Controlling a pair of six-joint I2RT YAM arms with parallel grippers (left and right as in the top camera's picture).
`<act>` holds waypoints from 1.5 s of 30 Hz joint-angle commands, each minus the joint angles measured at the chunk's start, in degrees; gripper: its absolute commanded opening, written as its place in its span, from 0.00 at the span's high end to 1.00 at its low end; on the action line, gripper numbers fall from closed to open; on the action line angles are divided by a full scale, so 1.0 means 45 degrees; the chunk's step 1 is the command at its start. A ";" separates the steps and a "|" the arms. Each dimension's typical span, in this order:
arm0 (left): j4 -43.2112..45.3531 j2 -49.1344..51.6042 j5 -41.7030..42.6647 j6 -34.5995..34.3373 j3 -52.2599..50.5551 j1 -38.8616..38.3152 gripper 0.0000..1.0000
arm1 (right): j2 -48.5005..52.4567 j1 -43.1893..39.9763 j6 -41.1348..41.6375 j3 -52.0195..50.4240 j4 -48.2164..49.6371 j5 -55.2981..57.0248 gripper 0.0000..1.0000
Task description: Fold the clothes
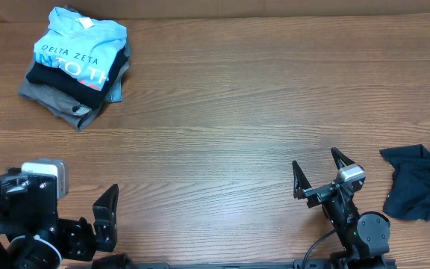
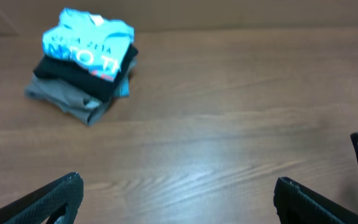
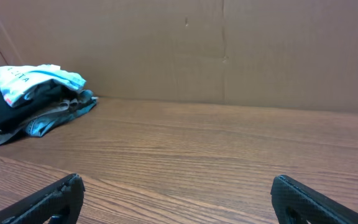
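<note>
On the far left of the wooden table [image 1: 230,97] sits a small pile of folded clothes. A sky-blue T-shirt [image 1: 80,41] lies on top, its dark "DELTA ZETA" lettering readable from overhead, with a bit of red showing at the edge of the larger print below. Under it lies a black garment [image 1: 58,77], and under that a grey garment [image 1: 54,99] that sticks out toward the near side of the pile. A dark navy T-shirt [image 1: 420,183] lies crumpled and unfolded at the right edge of the table, on the near side, well apart from the pile. The left gripper [image 2: 179,193] hovers over the near left of the table with its two fingers spread wide and nothing between them; its wrist view looks across bare wood to the pile in the far left. The right gripper [image 1: 316,164] is at the near right, just left of the navy T-shirt and not touching it. Its fingers also stand wide apart and hold nothing. From the right wrist the pile shows low at the far left, against a plain brown wall [image 3: 229,50] behind the table. Both grippers are clear of all the clothes, and the middle of the table lies between them and the pile.
</note>
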 commanded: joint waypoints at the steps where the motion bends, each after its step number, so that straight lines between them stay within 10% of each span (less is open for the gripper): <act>1: 0.1297 -0.0151 0.0126 -0.0034 -0.0408 -0.0126 0.00 | -0.0126 -0.0049 -0.0044 -0.0131 0.0083 -0.0024 0.00; 15: 1.4275 -0.6067 0.1695 0.0704 -1.3459 -0.0918 0.00 | -0.0126 -0.0049 -0.0044 -0.0131 0.0083 -0.0019 0.00; 31: 2.1041 -1.1045 0.1763 -0.0087 -2.3256 -0.0918 0.00 | -0.0126 -0.0049 -0.0044 -0.0131 0.0083 -0.0024 0.00; 45: 2.0040 -1.1016 0.1787 -0.0185 -2.3494 -0.0918 0.00 | -0.0126 -0.0049 -0.0044 -0.0131 0.0083 -0.0024 0.00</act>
